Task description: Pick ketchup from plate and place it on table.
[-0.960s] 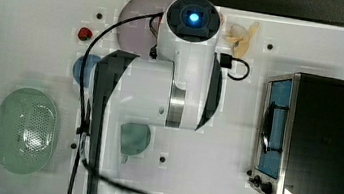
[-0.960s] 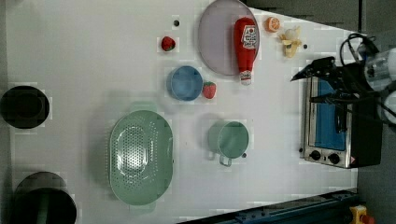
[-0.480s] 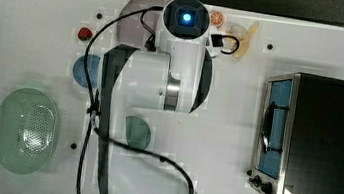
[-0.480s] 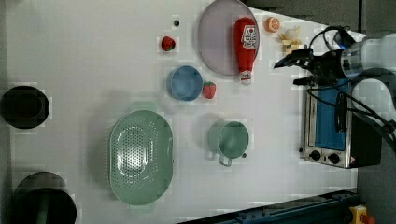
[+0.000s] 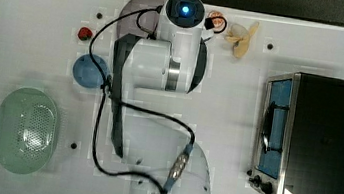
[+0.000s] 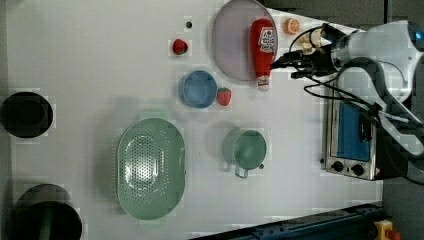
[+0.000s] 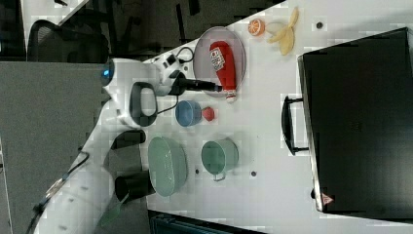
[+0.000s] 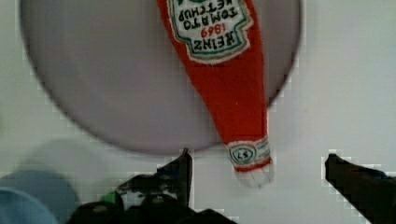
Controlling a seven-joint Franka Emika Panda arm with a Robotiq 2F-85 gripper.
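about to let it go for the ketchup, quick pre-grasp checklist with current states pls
1. Gripper open and empty: ok.
2. Ketchup lying on the plate, cap end past the rim over the table: ok.
3. Fingers straddle the bottle: not ok, they flank only the cap end.
4. Gripper low enough to close: not ok, still well above the bottle.
5. Free table beside the plate for placing: ok, bare on the left view's left; blue dish and strawberry sit below.

Top view: straight down over the bench (image 5: 29, 17). Left and right views: high, opposite sides, both catching the plate (image 6: 235, 47). Wrist view: close behind the claw (image 8: 257, 182), same plate.
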